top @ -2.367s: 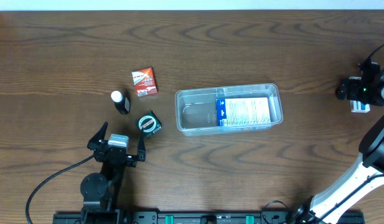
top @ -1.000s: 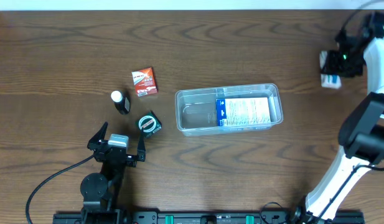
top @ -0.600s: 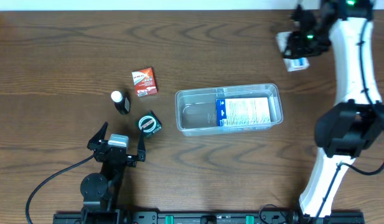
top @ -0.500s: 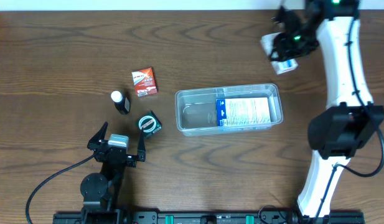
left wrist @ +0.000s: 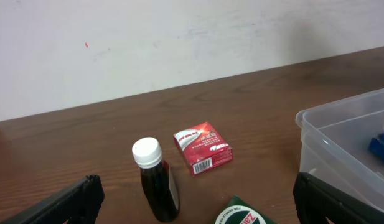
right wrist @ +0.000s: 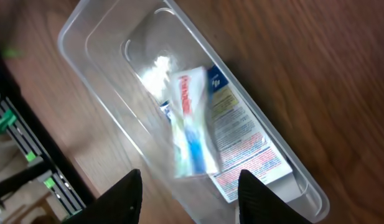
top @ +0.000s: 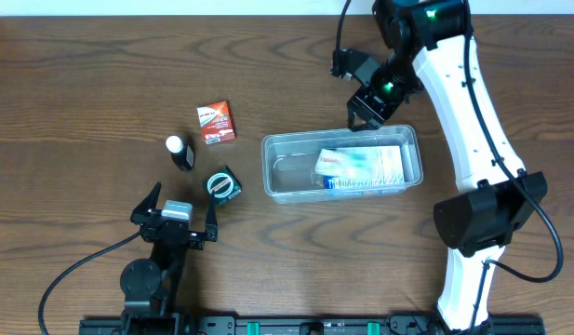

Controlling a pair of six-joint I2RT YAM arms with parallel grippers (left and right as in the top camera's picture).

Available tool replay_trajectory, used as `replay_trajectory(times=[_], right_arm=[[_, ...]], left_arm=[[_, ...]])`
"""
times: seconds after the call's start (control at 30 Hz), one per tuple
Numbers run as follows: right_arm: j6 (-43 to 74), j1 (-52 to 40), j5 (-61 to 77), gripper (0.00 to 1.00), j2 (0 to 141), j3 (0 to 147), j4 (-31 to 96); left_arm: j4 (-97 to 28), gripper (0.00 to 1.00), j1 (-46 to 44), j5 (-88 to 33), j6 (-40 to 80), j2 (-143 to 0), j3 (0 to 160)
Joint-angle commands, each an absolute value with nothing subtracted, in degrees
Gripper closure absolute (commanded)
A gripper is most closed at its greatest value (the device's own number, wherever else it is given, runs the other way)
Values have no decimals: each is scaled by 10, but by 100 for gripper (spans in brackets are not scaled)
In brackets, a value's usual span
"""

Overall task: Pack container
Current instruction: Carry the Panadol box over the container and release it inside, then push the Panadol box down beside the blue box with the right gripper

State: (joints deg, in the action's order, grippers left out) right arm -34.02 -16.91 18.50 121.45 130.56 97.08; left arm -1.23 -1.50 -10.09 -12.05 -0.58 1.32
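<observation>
While right end effector (top: 355,90) hangs released, empty, over far rim of container (top: 340,132), container sits mid-surface, long axis left-right. Red box (top: 216,122), bottle (top: 180,152) lie off its left end, nearer left end effector (top: 181,200), also released.

The worktop (top: 100,74) is dark brown wood with plain grain and a soft sheen. The container (top: 285,179) is clear, glossy plastic that catches highlights. The boxes (top: 380,167) inside it are smooth printed card. The red box (top: 216,122) is printed card too. The bottle (top: 182,156) looks dark and glossy under a smooth white cap (left wrist: 146,151). The right arm (top: 463,102) has a white, shiny shell.
</observation>
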Motion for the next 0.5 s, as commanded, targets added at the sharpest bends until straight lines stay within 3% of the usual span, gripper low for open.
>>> replay_trajectory(times=[0.0, 0.33, 0.47], right_arm=[[-374, -164, 196, 51, 1202, 1284, 973], [-388, -140, 236, 51, 1202, 1241, 966], [-325, -155, 246, 63, 1202, 1241, 965]], left_arm=[[-29, 2, -12, -103, -126, -2, 2], [-29, 2, -12, -103, -126, -2, 2], [-29, 2, -12, -103, -126, -2, 2]])
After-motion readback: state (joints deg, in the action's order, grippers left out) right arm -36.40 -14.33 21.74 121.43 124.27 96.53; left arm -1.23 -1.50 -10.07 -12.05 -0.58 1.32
